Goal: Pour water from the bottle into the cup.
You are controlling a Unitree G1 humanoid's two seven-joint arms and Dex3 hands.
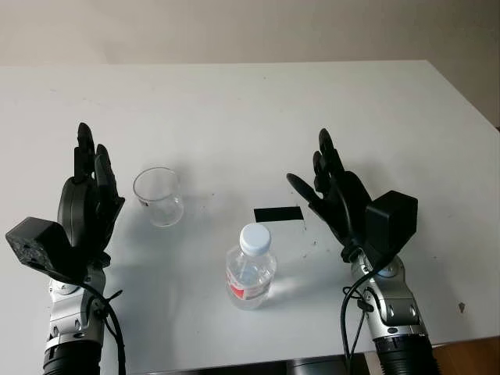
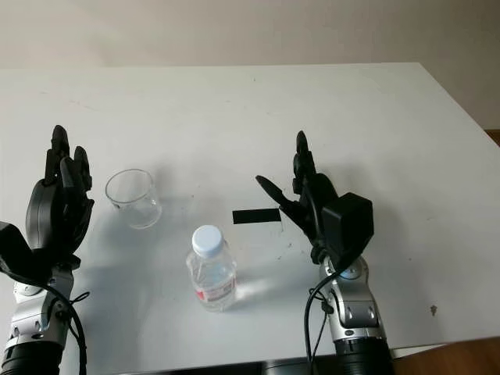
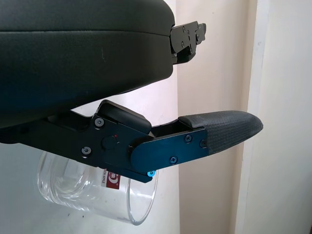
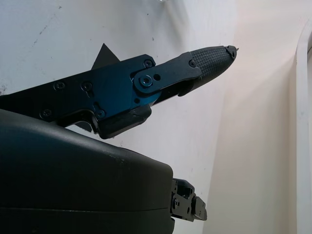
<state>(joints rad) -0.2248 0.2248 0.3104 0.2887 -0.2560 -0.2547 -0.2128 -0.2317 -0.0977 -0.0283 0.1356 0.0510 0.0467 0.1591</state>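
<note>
Capped water bottle (image 1: 250,269) upright, near edge of white table (image 1: 258,117); clear plastic cup (image 1: 158,196) w/ black tape strip (image 1: 278,213) alongside. Left hand (image 1: 87,205) by cup, right hand (image 1: 337,199) by tape, both open, holding nothing.

Toward the near edge of the white table (image 1: 250,101), the capped bottle (image 1: 250,269) stood between the open left hand (image 1: 87,205) and open right hand (image 1: 337,199), bare surface on both sides. The clear cup (image 1: 159,197) stood just beside the left hand, apart from the bottle. Black tape (image 1: 278,213) lay flat behind the bottle.
</note>
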